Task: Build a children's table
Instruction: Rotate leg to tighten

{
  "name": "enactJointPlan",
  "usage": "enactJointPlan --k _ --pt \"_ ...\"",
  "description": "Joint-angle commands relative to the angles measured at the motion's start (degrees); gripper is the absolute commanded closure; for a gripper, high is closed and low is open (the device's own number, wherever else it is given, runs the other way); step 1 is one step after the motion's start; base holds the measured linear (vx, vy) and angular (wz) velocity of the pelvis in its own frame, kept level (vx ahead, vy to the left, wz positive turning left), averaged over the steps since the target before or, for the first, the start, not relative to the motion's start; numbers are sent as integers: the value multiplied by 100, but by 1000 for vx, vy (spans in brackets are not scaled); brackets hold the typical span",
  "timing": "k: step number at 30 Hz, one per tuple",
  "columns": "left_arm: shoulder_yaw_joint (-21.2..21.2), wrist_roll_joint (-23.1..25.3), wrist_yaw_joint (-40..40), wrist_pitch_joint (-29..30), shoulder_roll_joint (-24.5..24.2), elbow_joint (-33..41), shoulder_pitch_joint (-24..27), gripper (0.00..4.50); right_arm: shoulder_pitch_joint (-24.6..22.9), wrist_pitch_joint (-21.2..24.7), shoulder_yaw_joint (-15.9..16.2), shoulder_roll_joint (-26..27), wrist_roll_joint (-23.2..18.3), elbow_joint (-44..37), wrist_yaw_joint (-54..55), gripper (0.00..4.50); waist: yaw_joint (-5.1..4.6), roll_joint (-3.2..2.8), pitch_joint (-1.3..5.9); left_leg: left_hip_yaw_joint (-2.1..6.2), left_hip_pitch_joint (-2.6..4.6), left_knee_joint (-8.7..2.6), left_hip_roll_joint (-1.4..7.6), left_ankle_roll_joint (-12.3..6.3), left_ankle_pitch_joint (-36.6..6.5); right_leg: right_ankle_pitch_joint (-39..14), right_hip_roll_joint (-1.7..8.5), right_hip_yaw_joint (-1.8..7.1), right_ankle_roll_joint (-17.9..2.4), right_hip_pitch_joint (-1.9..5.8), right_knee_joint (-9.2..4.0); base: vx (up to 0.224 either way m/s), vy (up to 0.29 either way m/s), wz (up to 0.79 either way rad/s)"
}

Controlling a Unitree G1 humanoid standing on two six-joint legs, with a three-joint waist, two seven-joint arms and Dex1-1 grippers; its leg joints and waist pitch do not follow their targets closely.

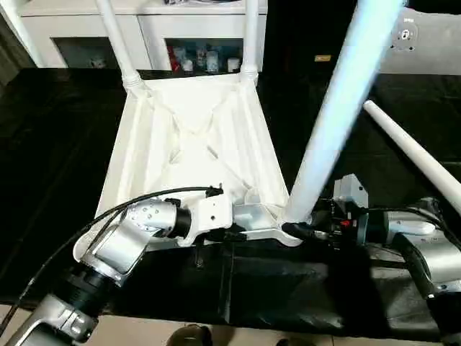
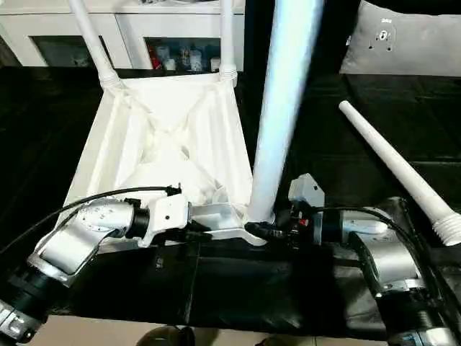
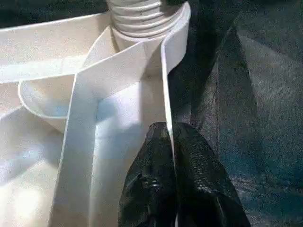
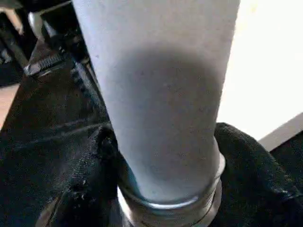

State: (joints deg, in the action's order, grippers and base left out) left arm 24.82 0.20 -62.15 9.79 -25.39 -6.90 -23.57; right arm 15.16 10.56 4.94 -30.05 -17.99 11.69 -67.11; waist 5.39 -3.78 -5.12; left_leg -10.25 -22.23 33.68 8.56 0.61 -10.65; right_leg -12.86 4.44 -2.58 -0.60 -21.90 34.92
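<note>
The table top (image 1: 191,137) lies upside down on the black surface (image 1: 57,158), ribbed underside up, with its near edge between the two end effectors. The left end effector (image 3: 171,142) is clenched on the thin near rim of the top: in the left wrist view its two black fingers (image 3: 151,175) pinch the white wall from either side, one inside the top and one outside over the black cover. Just ahead of those fingertips along the rim stands a corner socket with the ribbed base of a leg seated in it. The right end effector (image 1: 299,231) reaches in from the opposite side to the same near corner, and its fingers (image 4: 90,179) sit around the base of that upright leg (image 1: 338,108), one on each side of the tube and close against it just above the ridged collar; whether they press it firmly I cannot tell. The leg rises steeply from the socket, leaning a little away from the left end effector. Two more legs (image 1: 115,36) stand in the far corner sockets, well beyond both end effectors. A fourth, loose leg (image 2: 392,162) lies on the surface beyond the right end effector, apart from the top. A white cabinet (image 1: 144,29) stands behind the surface.
</note>
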Motion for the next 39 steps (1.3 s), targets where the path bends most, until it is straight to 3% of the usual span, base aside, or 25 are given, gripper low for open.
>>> enactJointPlan --k 1,2,4,5,6,8,9,11,13,14,15,18,20,22,24,26,30,33,39 --pt "247 -13 105 357 180 133 182 450 -108 347 116 160 -68 -99 240 180 -18 71 334 183 96 -389 499 -720 -669 14 463 246 -1737 211 -331 0 0 0" --pt "141 -64 494 895 429 363 264 450 -144 482 211 387 195 -91 773 181 -36 77 298 188 90 -415 496 -678 -867 -296 472 247 -1705 202 -377 0 0 0" --pt "65 -38 1018 1509 809 630 329 450 -82 746 221 810 505 75 1673 181 -88 83 234 197 120 -478 499 -371 -1332 -1173 479 269 -1584 179 -456 0 0 0" --pt "55 11 1241 1693 996 687 322 450 -14 864 121 1055 494 178 2069 181 -110 85 214 202 114 -496 486 -282 -1443 -1442 487 274 -1530 180 -472 0 0 0" --pt "51 45 1380 1798 1114 716 313 450 32 935 47 1214 470 246 2315 181 -182 78 187 249 95 -528 467 -85 -1734 -2063 503 260 -1357 182 -508 0 0 0" --pt "24 113 1601 1940 1299 716 282 450 96 998 -48 1391 457 332 2643 181 -282 99 184 286 80 -552 450 79 -1990 -2541 499 255 -1066 172 -558 -25 7 -7" --pt "-4 175 1820 2074 1499 688 229 450 162 1000 -121 1542 497 433 2957 181 -299 109 191 278 115 -547 450 99 -2098 -2616 495 280 -983 126 -592 0 0 0" --pt "-56 326 2380 2342 2030 532 69 450 303 979 -249 1839 695 657 3651 181 -339 102 191 268 125 -542 450 132 -2089 -2468 482 294 -1000 97 -604 0 0 0" --pt "-65 380 2595 2500 2238 475 -3 450 342 961 -295 1957 758 701 3874 181 -334 121 191 257 141 -536 435 132 -2085 -2430 477 293 -965 82 -628 0 0 0" --pt "67 569 2809 2588 2424 316 -118 450 370 1017 -366 2174 817 733 4196 181 -324 72 189 270 115 -550 442 96 -2055 -2322 481 290 -950 97 -622 0 0 0" --pt "128 642 2850 2623 2459 283 -149 450 368 1039 -387 2251 841 721 4287 181 -337 82 188 254 128 -557 450 106 -2088 -2208 458 296 -935 65 -632 0 0 0" --pt "153 705 2869 2678 2412 325 -145 450 303 1012 -421 2354 811 640 4354 181 -314 77 210 258 101 -572 452 65 -1957 -1760 457 288 -971 108 -604 0 0 0" --pt "101 723 2929 2710 2352 365 -128 450 261 967 -492 2377 715 605 4387 125 -310 76 215 249 101 -568 460 25 -1913 -1537 455 288 -1036 111 -589 0 0 0" --pt "89 793 2934 2685 2283 345 -134 450 238 888 -527 2355 681 596 4333 109 -309 74 221 247 97 -570 460 -12 -1896 -1532 463 280 -1060 120 -596 0 0 0" --pt "37 815 2945 2686 2238 311 -130 450 154 620 -511 2276 651 487 4111 92 -291 81 222 232 114 -560 470 -32 -1890 -1535 475 295 -1074 97 -614 0 0 0" --pt "13 823 2905 2700 2164 297 -105 450 -23 389 -570 2162 547 198 3805 83 -279 89 219 234 78 -565 475 -78 -1782 -1412 480 292 -1074 127 -598 0 0 0" --pt "-68 731 2806 2654 2050 278 -82 450 -254 254 -666 1826 469 -45 3417 43 -214 89 250 206 72 -517 475 -311 -1302 -753 467 288 -1216 162 -553 0 0 0" --pt "-15 606 2450 2246 1756 258 -55 450 -448 90 -903 1378 226 -154 2873 23 -184 102 257 200 49 -488 462 -523 -1038 -415 476 269 -1336 195 -523 0 0 0" --pt "152 538 1701 1765 1156 180 -7 450 -645 -135 -923 636 -169 -590 1526 9 -158 103 251 205 55 -485 482 -681 -1087 -728 476 251 -1338 208 -537 0 0 0"
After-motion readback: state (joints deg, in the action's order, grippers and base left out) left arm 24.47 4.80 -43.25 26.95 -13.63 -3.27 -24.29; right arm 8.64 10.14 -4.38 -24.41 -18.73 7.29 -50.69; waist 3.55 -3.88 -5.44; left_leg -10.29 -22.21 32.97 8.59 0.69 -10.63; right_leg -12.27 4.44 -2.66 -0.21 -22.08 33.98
